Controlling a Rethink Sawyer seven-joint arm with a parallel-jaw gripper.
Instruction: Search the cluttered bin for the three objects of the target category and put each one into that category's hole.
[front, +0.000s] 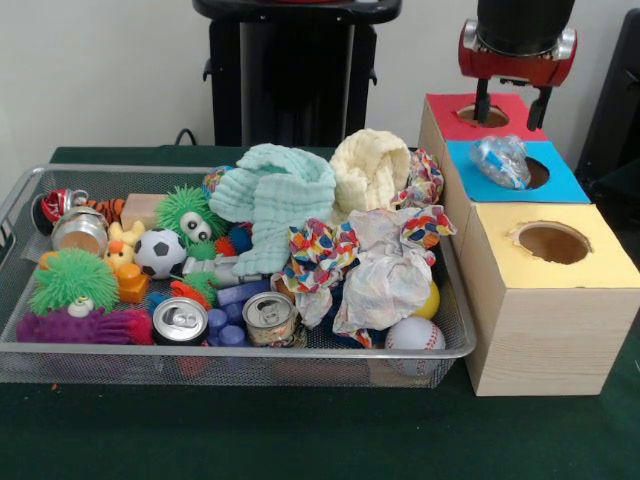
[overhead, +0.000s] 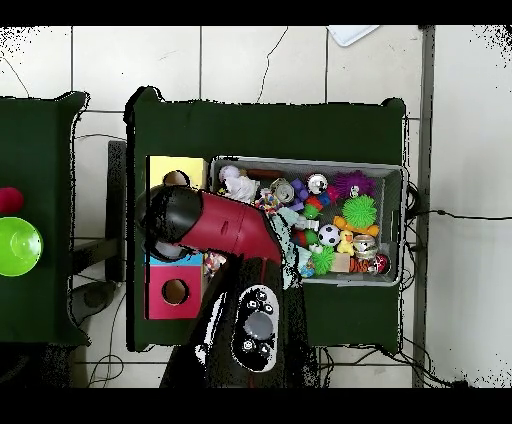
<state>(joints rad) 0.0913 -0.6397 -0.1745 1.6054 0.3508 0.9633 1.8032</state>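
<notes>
Gripper (front: 512, 108) hangs with fingers spread and empty above the red box (front: 448, 121); a crumpled plastic bottle (front: 500, 160), probably, lies just nearer on the blue box (front: 572, 186), beside its hole.

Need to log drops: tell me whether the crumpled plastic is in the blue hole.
Not in: the crumpled plastic lies on the blue top beside the hole.
</notes>
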